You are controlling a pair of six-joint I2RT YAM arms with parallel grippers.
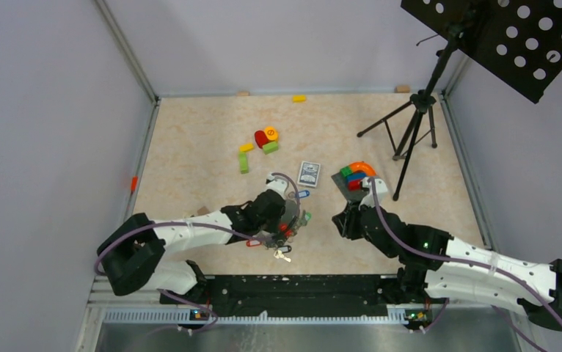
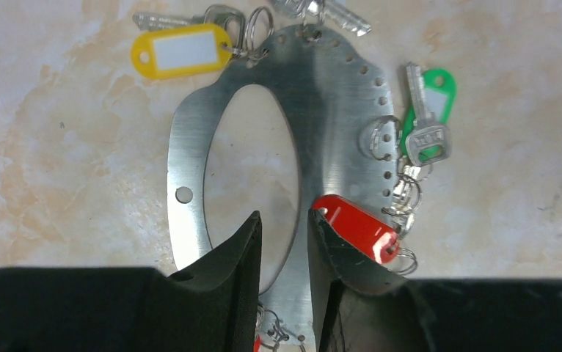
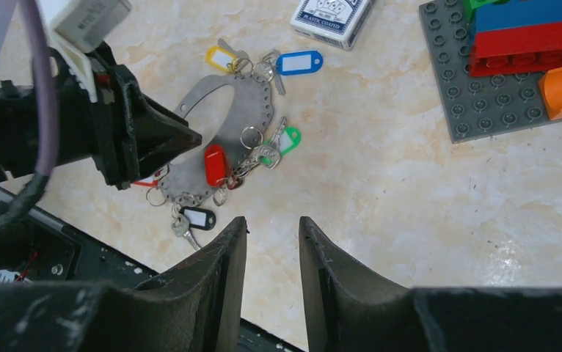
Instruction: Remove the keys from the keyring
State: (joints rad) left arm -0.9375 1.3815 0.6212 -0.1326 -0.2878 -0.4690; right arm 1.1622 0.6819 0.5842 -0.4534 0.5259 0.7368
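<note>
1. The keyring (image 2: 337, 110) lay flat on the table (image 2: 58, 147) near its front edge, just ahead of the left arm. The card box (image 3: 331, 16) lay well beyond it.
2. The keyring was a thin, flat metal loop with a row of small holes along one side. It looked stiff, light and slick, and likely hard to lift from the surface by its face.
3. The keys (image 2: 426, 138) hung from those holes on small split rings (image 2: 381, 137), fanned around the rim. Among them were a yellow tag (image 2: 183, 50), a green tag (image 2: 439, 84), a red tag (image 2: 355, 227) and a blue tag (image 3: 298, 62). They looked light and loose, apt to swing and slide.
4. The left gripper (image 2: 284, 249) hovered over the loop's near end with its jaws a narrow gap apart. One finger sat over the band beside the red tag, and nothing showed clamped between the jaws.
5. The right gripper (image 3: 272, 249) hung over bare table to the right, apart from the loop, narrowly parted and empty.
6. The best hold was probably for one arm to pin the bare band opposite the holes while the other took a key by its tag or head. The split rings looked springy and too small to grip.
</note>
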